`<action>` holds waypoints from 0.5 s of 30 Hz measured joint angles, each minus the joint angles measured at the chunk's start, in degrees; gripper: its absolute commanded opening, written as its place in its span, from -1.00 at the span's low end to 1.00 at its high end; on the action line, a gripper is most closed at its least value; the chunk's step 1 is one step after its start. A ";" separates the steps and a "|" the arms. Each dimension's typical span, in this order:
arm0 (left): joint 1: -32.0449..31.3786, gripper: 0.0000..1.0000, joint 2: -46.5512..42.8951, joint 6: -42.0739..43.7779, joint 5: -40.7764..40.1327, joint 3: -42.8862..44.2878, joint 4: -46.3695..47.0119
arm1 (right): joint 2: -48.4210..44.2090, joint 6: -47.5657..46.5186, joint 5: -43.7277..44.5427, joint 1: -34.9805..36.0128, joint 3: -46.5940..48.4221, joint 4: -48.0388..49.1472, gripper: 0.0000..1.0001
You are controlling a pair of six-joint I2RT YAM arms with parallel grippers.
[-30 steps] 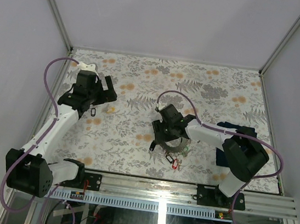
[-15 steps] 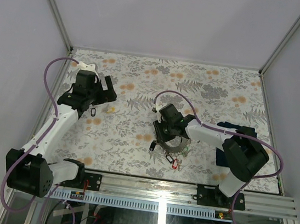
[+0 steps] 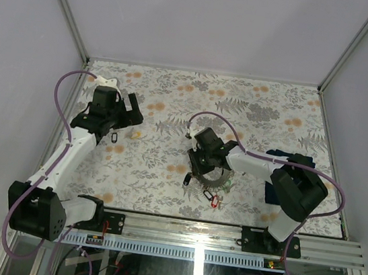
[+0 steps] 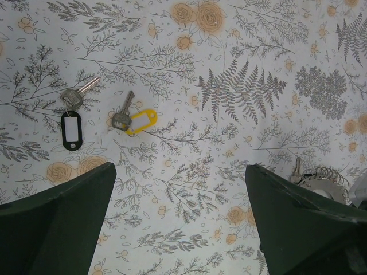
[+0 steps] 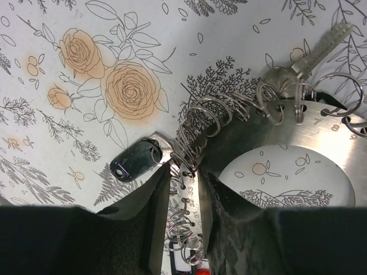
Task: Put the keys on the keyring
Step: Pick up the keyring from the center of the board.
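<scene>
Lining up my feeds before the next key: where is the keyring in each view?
Top external: keyring lower centre, under the right gripper.
Left wrist: keyring at lower right edge.
Right wrist: keyring right of centre, gripper closing on the rim.
Shared landmark: the floral table cover.

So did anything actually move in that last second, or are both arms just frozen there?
Hardly anything. The loop of purple cable on the right arm swung slightly left, and the arm nudged a touch the same way. The right gripper is closing on the edge of the keyring; the left gripper still hovers open above two loose keys, which have not shifted.
</scene>
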 measured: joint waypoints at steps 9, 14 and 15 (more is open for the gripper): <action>0.63 1.00 0.57 0.00 0.92 -0.02 0.02 | 0.48 -1.57 -1.62 0.00 0.42 0.37 -1.00; 0.76 1.00 0.85 0.00 1.38 -0.02 0.04 | 0.17 -3.10 -3.28 0.00 -0.15 0.68 -1.00; 0.76 1.00 0.96 0.00 1.57 -0.02 0.04 | -0.15 -3.39 -3.80 0.00 -0.48 0.57 -1.00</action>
